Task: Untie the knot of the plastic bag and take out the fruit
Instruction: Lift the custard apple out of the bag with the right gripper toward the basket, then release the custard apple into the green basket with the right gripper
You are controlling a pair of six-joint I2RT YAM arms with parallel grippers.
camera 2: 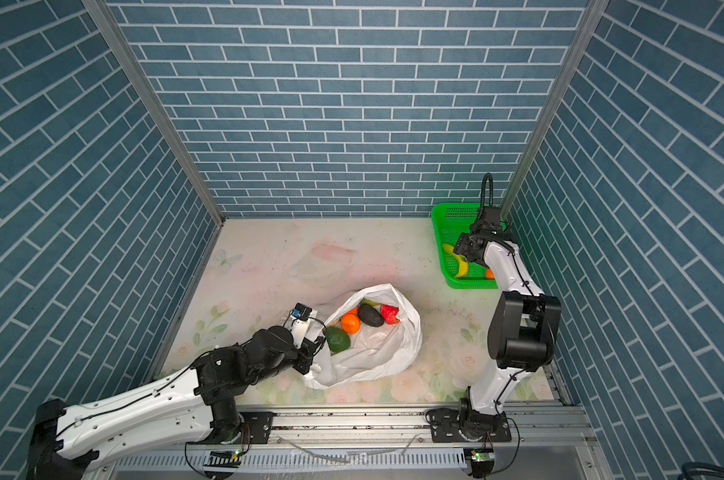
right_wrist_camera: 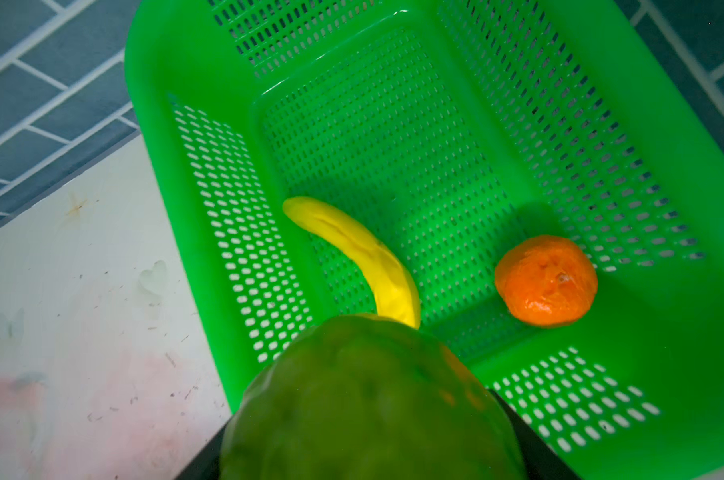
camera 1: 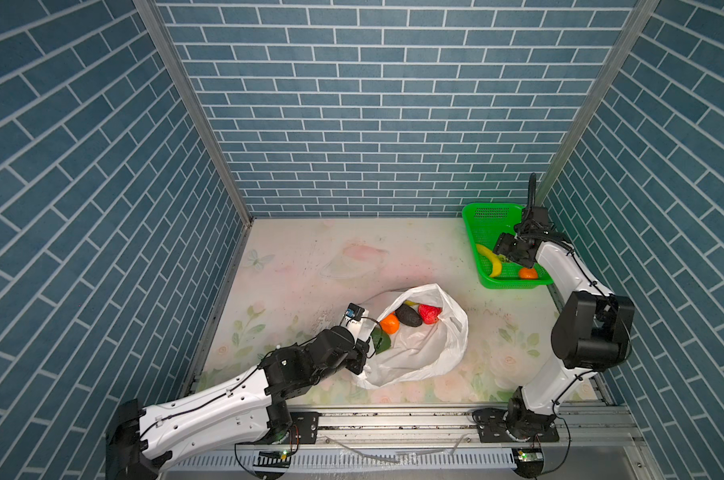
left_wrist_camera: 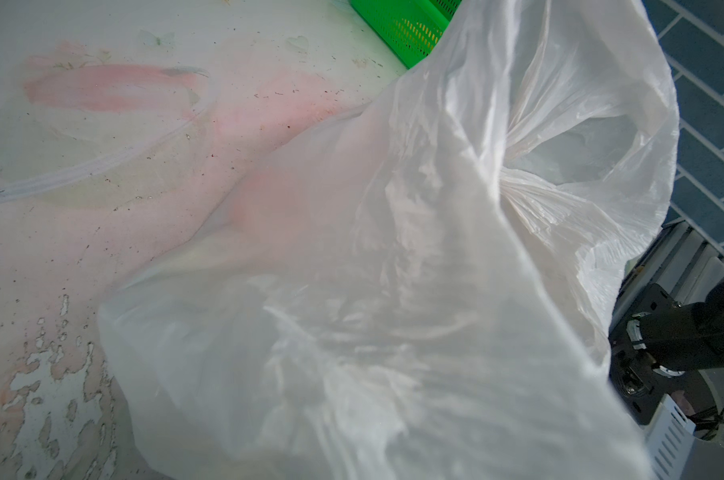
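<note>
Bright, even light, soft shadows, close-up blur on plastic bag [left_wrist_camera: 393, 316]

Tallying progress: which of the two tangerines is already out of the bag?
The tangerine lying in the green basket near the banana. The other tangerine sits inside the open plastic bag, beside the dark avocado.

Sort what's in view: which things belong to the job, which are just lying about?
Job: plastic bag gripped by left gripper; fruit inside it; green basket with banana, tangerine; green fruit in right gripper.
Lying about: clear strip on front rail.
</note>
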